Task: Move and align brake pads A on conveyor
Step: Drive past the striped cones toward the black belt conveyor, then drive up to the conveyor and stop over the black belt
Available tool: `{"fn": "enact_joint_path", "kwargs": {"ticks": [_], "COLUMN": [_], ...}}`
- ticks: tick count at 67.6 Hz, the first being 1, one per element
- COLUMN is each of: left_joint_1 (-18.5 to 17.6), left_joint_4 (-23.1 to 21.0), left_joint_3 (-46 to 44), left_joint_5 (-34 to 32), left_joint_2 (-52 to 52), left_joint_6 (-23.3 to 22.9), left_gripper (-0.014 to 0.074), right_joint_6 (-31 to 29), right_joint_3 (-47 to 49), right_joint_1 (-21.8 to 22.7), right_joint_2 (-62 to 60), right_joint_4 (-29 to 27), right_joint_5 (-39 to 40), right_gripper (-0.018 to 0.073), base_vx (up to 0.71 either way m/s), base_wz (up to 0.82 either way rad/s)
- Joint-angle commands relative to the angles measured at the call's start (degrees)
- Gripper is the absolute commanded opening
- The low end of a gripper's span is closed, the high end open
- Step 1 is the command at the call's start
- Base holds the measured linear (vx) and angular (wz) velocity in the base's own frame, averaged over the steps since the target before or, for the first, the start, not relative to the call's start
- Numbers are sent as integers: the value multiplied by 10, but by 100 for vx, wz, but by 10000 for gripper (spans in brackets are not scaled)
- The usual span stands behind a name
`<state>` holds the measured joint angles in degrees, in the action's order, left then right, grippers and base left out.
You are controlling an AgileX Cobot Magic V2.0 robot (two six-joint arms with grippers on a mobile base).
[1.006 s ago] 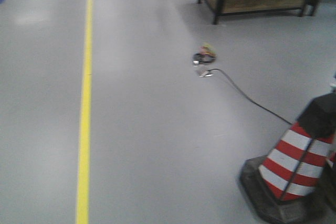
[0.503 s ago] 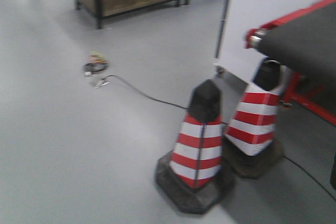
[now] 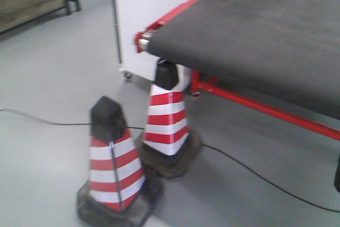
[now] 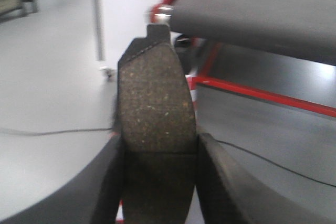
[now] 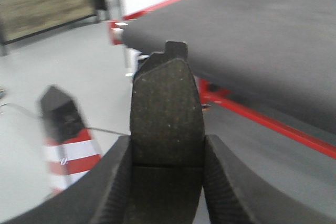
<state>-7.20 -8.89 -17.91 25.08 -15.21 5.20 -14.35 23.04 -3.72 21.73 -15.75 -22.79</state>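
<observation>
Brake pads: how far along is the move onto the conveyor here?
Done: the pick-up. In hand: the left gripper is shut on one brake pad, the right gripper on a second brake pad, with the conveyor just ahead. Left: no pad lies on the visible belt, so setting down and aligning remain.

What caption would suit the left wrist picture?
Left gripper clamps a brake pad upright, the dark conveyor belt beyond it.

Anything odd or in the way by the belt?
A striped cone stands just below the belt's near corner, a second cone beside it, and a loose black cable trails across the floor. The left pad in the left hand and the right pad in the right hand sit straight.
</observation>
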Motion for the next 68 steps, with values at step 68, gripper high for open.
{"fn": "enact_joint_path", "kwargs": {"ticks": [68], "left_joint_1": [-3], "left_joint_4": [-7], "left_joint_3": [-18], "left_joint_5": [-60], "left_joint_2": [-4], "left_joint_6": [-2], "left_gripper": [-6], "right_joint_6": [-6], "right_joint_3": [17], "right_joint_1": [2], "right_joint_2": [3], "right_joint_4": [-5], "right_joint_5": [53], "right_gripper": [-10], "base_vx": [10], "base_wz": [-55]}}
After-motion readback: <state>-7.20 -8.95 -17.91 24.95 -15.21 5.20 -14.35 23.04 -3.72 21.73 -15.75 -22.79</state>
